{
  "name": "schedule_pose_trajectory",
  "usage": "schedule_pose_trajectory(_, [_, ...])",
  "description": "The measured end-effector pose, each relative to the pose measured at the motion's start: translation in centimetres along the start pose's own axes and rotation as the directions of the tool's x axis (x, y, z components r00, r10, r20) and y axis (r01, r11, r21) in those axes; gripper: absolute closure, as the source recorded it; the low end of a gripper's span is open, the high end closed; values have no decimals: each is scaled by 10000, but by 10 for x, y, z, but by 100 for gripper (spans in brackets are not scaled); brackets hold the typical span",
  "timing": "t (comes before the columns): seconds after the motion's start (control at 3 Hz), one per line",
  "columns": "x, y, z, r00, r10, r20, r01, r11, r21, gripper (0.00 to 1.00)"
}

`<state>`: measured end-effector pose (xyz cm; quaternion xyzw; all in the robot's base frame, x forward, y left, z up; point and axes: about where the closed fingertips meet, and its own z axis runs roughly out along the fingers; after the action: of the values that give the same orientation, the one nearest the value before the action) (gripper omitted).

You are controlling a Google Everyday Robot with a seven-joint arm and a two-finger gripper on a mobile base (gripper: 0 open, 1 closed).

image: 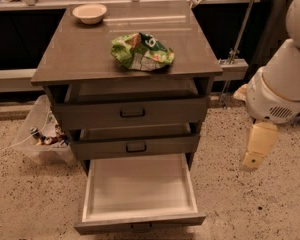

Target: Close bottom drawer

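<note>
- Grey-brown cabinet [85, 59] at centre, standing on speckled floor [240, 209], with two taller-fronted drawers [132, 113] in its upper part.
- Pulled far out at the base, front towards the camera: the bottom drawer [140, 186], pale whitish inside.
- Hanging well right of the cabinet, touching nothing, pointing down: the pale gripper [251, 160]; fully open.
- Lying on the top: crumpled green bag [141, 51].
- Near the back left corner: pale bowl [89, 12].
</note>
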<state>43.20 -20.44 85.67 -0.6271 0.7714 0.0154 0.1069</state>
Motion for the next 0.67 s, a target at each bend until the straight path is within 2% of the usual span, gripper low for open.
schedule_pose_trajectory(0.33, [8, 13, 37, 9998, 141, -125, -150, 9970, -765, 0])
schedule_pose_trajectory(0.67, [10, 25, 65, 9996, 267, -70, -274, 9915, -1273, 0])
